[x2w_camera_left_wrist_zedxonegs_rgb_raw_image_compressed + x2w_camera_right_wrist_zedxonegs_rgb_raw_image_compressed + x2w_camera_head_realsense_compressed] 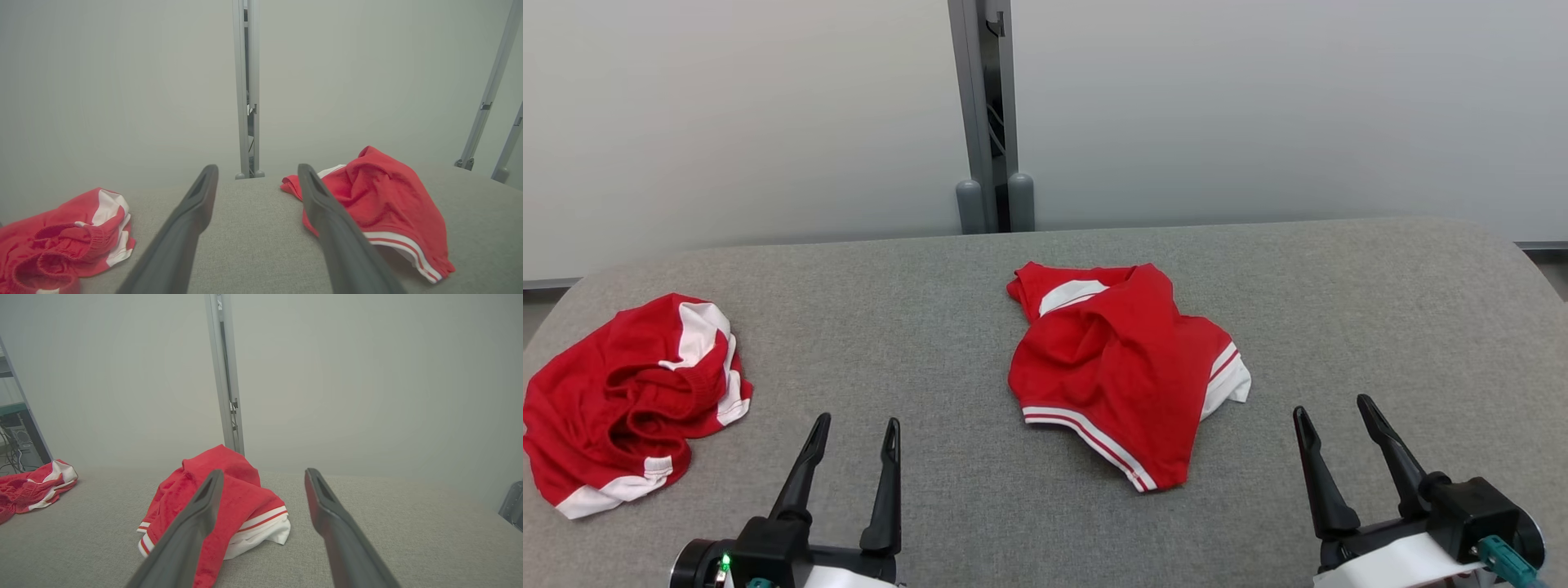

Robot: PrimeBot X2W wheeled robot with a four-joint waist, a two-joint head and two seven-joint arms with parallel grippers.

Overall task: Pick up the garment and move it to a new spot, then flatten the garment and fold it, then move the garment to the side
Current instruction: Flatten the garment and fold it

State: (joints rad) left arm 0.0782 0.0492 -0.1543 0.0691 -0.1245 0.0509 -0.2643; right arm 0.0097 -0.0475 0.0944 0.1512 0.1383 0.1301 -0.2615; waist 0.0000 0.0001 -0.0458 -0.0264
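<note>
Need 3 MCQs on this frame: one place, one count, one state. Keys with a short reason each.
1. Where on the grey table is the striped-hem garment?
A. Around the middle.
B. Far right corner.
C. Hanging off the near edge.

2. How many red-and-white garments lie on the table?
A. One.
B. Two.
C. Three.

3. How do the left gripper and right gripper stand?
A. Both shut on cloth.
B. Left open, right shut.
C. Both open, empty.

Key:
1 A, it lies crumpled mid-table.
2 B, a second garment sits at the robot's left.
3 C, both stand spread over bare table with nothing between.
</note>
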